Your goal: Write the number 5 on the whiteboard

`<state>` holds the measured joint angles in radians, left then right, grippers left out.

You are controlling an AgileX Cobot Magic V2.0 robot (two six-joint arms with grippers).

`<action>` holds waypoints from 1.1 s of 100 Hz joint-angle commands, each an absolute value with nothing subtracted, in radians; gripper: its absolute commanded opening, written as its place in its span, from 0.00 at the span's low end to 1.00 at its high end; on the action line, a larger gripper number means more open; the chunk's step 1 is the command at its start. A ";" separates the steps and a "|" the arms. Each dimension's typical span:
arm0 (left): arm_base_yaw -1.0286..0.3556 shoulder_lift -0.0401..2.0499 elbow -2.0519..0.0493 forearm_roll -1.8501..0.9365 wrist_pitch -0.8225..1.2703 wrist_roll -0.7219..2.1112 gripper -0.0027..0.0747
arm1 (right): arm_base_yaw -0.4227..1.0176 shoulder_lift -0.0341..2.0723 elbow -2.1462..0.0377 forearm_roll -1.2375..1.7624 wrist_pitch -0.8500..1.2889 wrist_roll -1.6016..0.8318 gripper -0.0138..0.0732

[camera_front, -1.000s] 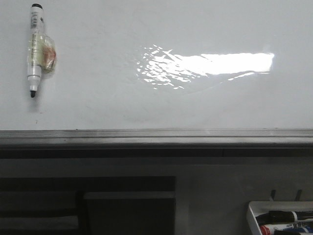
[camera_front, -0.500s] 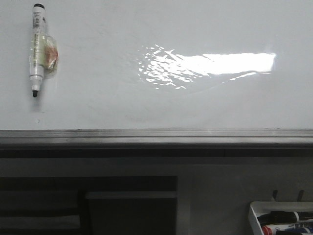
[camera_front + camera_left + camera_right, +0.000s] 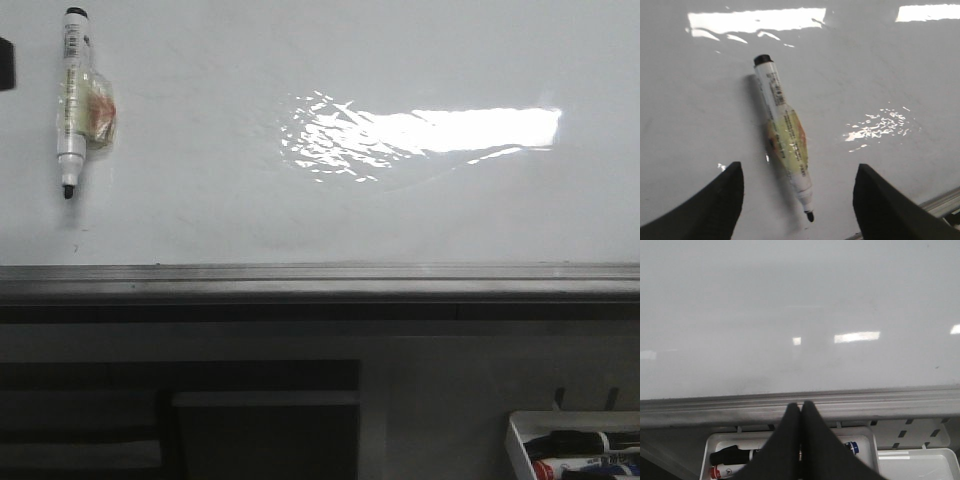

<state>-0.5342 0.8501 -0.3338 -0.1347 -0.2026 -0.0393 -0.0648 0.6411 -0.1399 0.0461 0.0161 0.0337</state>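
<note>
1. Left tool (image 3: 797,200): its two dark fingers are standing wide apart in the left wrist view, holding nothing. The marker (image 3: 784,135) is lying between them on the whiteboard (image 3: 880,60), uncapped tip pointing toward the tool, touching neither finger. In the front view only a dark sliver at the far left edge is showing, likely part of this arm; cannot confirm.

2. Marker, front view (image 3: 73,100): it is sitting upright at the upper left of the board, tip down, with a yellowish-orange patch wrapped around its middle. Whether that patch is fixing it to the board I cannot tell.

3. Whiteboard (image 3: 200,200): it is showing bare white with a bright glare band near centre. No stroke of the number 5 is appearing anywhere in the three views. A tiny dark speck is sitting below the marker tip; too small to identify.

4. Grey edge rail (image 3: 320,278): running along the board's lower edge, nothing resting on it.

5. Marker tray (image 3: 520,440): at lower right, carrying spare markers, black and red caps visible.

6. Right tool (image 3: 801,412): its fingers are pressing together, gripping nothing, hanging over the tray (image 3: 715,445) below the rail, well apart from the marker on the board.

7. Progress judgement: writing is not yet begun. The left tool appears to be lining up for the grasp. Remaining: closing on the marker, bringing the tip to the board, drawing the whole digit.
</note>
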 commanded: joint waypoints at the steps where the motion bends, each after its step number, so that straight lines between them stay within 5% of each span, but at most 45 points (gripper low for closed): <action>1: -0.564 0.925 -0.370 -0.226 -0.349 -0.044 0.60 | -0.061 0.649 -0.174 0.067 -0.060 0.029 0.09; 58: -0.573 1.185 -0.440 -0.239 -0.395 -0.044 0.60 | -0.061 0.649 -0.174 0.106 -0.060 0.029 0.09; 68: -0.571 1.210 -0.440 -0.244 -0.401 -0.044 0.47 | -0.061 0.649 -0.174 0.106 -0.060 0.029 0.09; 83: -0.571 1.214 -0.440 -0.241 -0.399 -0.044 0.01 | -0.061 0.649 -0.174 0.106 -0.051 0.029 0.09; 110: -0.571 1.166 -0.440 -0.096 -0.380 -0.044 0.01 | 0.105 0.649 -0.174 0.104 -0.103 0.029 0.09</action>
<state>-0.5688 1.2086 -0.4145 -0.1800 -0.3466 -0.0393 0.0423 0.6411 -0.1399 0.1049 -0.0156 0.0354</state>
